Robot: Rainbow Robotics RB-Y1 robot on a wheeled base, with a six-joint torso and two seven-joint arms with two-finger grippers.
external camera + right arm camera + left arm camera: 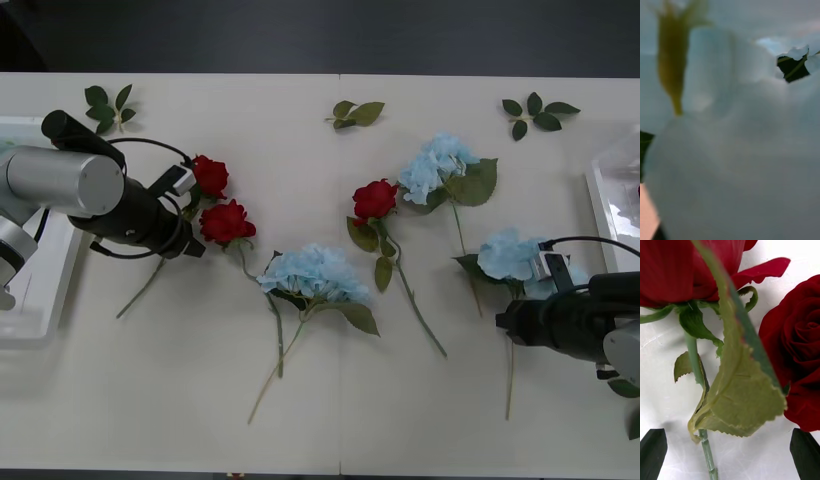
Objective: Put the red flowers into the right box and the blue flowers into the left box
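Nearest the camera, on the robot's right: right end effector (512,318) low over the tabletop (330,410), at the stem just below the pale head of a blue flower (510,255). Right wrist view pressed up against pale petals, so cannot tell whether its fingers are spread or closed.

Across on the left: left end effector (730,450) down at the tabletop, astride the stem (696,363) of one red rose (681,270), dark fingertips (653,450) spread wide at either side, nothing pinched. Second red rose (801,352) just beside, a curled leaf (745,397) lying between the fingertips and the stem. In the front view, left arm reaching in from beside the left box (35,290), wrist angled toward the two roses (218,200).

Mid-tabletop: another blue flower (312,274), a lone red rose (375,200) and a further blue flower (440,168), all lying flat, unsorted. Right box (600,200) at the right edge, something red inside, too little seen to name. Leaf sprigs (357,113) along the far edge.

Step in hand, by judgement: both arms at the approach for a pick, sorting barely begun. Next move for the left: close on the stem clear of the leaf and neighbouring bloom. Red blooms belong in the right box, across the tabletop from this arm.
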